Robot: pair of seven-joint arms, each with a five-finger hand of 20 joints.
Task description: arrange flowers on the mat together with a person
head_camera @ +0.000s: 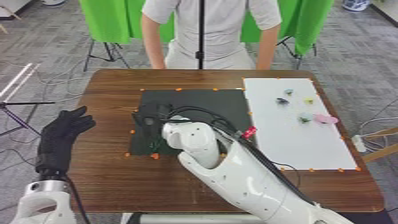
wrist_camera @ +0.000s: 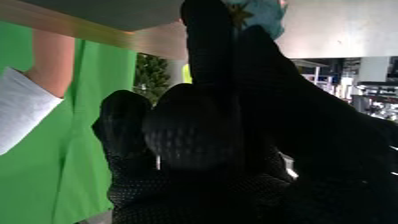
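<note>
A robot's right hand point(head_camera: 153, 119), in black fabric glove, pinches a pale blue flower point(wrist_camera: 268, 19) with a brownish centre above the black mat point(head_camera: 191, 95), at the left of the brown table point(head_camera: 107, 185). Its left hand point(head_camera: 64, 137) waits at the table's left side, fingers loose and extended. On the white mat point(head_camera: 275, 150) to the right lie a small blue bloom point(head_camera: 289, 92) and a dark one point(head_camera: 282, 101) toward the far end, a yellow one point(head_camera: 309, 101) just right of them, and, nearer, a teal flower point(head_camera: 306, 118) beside a pink flower point(head_camera: 326, 119).

The blooms look artificial and are likely very light, with soft, springy petals that would crease or bend under a hard squeeze. A stem would probably be stiffer and thin enough to roll or slip against the glove's fabric. The best hold is likely a gentle pinch on the stem just beneath the head, leaving the petals free; a grip on the petals risks crushing them or twisting the head.

No brand or lettering can be made out on the flowers or mats. A red tag point(head_camera: 250, 132) sits on the right arm, any print on it too small to read.
</note>
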